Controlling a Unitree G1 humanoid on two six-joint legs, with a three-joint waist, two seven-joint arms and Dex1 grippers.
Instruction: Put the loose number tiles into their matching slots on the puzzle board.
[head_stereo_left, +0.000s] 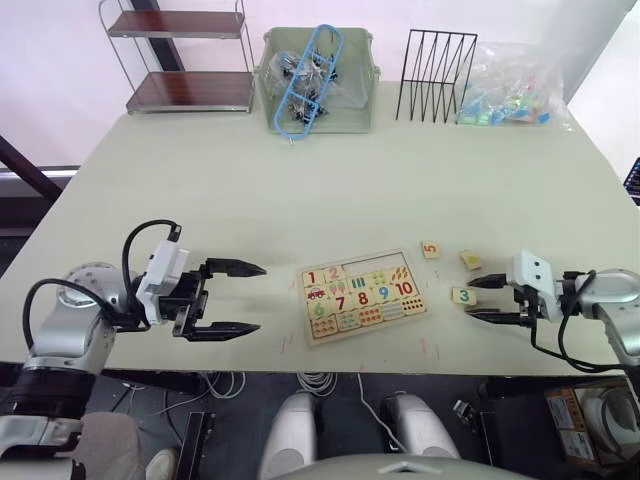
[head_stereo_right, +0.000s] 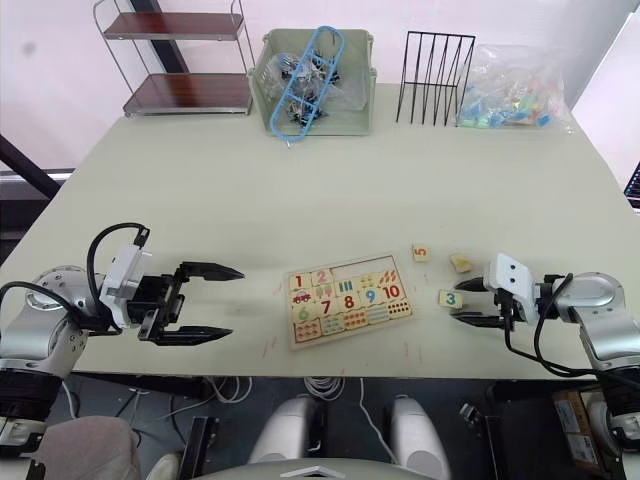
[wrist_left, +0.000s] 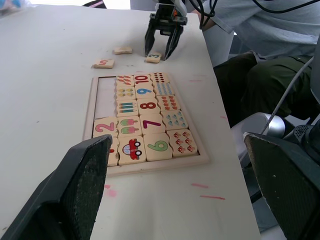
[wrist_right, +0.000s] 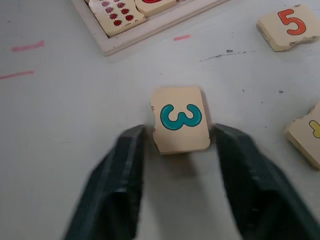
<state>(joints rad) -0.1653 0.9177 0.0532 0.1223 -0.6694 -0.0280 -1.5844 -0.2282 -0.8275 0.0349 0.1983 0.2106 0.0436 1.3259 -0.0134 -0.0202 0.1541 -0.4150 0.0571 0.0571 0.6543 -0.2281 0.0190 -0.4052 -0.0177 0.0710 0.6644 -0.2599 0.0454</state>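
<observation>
The puzzle board (head_stereo_left: 362, 296) lies near the table's front edge, with tiles 1 and 2 seated and the empty slots (wrist_left: 105, 95) beside them in the same row. Three loose tiles lie to its right: the 5 (head_stereo_left: 430, 249), one with a yellow digit (head_stereo_left: 470, 260) and the teal 3 (wrist_right: 180, 119). My right gripper (head_stereo_left: 478, 298) is open low on the table, one finger on each side of the 3 tile, not pressing it. Left of the board, my left gripper (head_stereo_left: 258, 298) hangs open and empty, pointing at the board.
At the back of the table stand a two-tier shelf (head_stereo_left: 185, 60), a green bin (head_stereo_left: 318, 80) holding a blue frame, a black wire rack (head_stereo_left: 435, 75) and a clear bag (head_stereo_left: 510, 85) of colourful bits. Bare tabletop (head_stereo_left: 300, 190) stretches between them and the board.
</observation>
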